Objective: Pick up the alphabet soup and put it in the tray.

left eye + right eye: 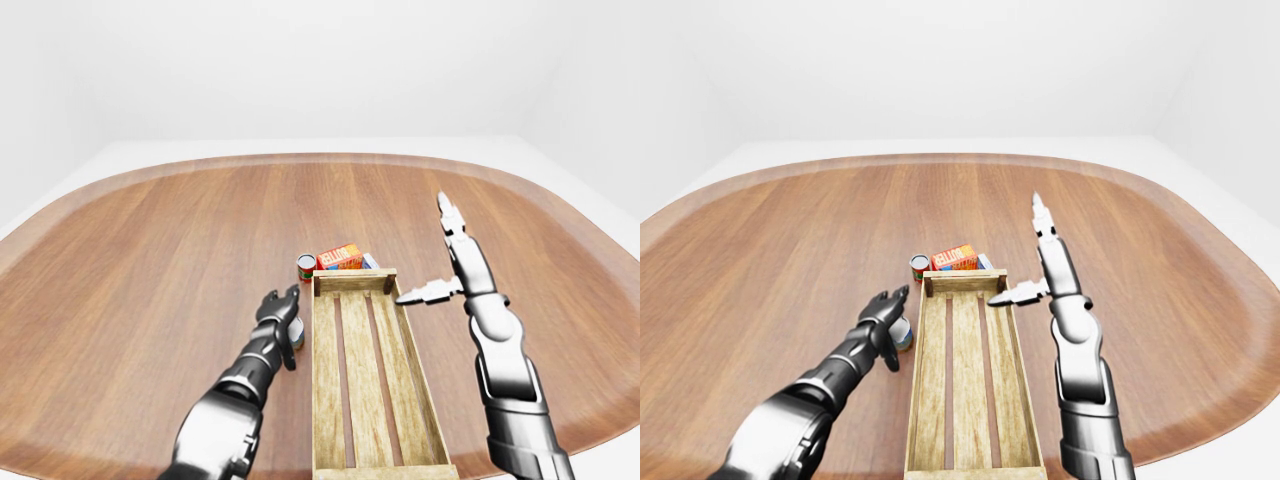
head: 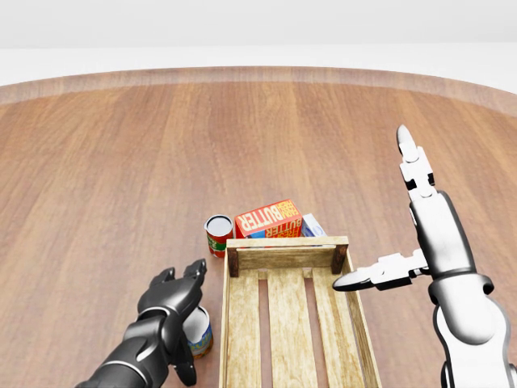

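The left hand (image 2: pixel 171 307) is hovering with fingers spread over a can (image 2: pixel 196 331) lying just left of the tray (image 2: pixel 283 323), not gripping it. The right hand (image 2: pixel 412 218) is standing open over the tray's right rim. A red can (image 2: pixel 218 234) and butter box (image 2: pixel 269 219) are sitting beyond the tray's top end; I cannot tell which can is the soup.

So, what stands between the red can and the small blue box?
The orange butter box lies between the red can and the blue box, just above the top rail of the tray. The head view shows it best.
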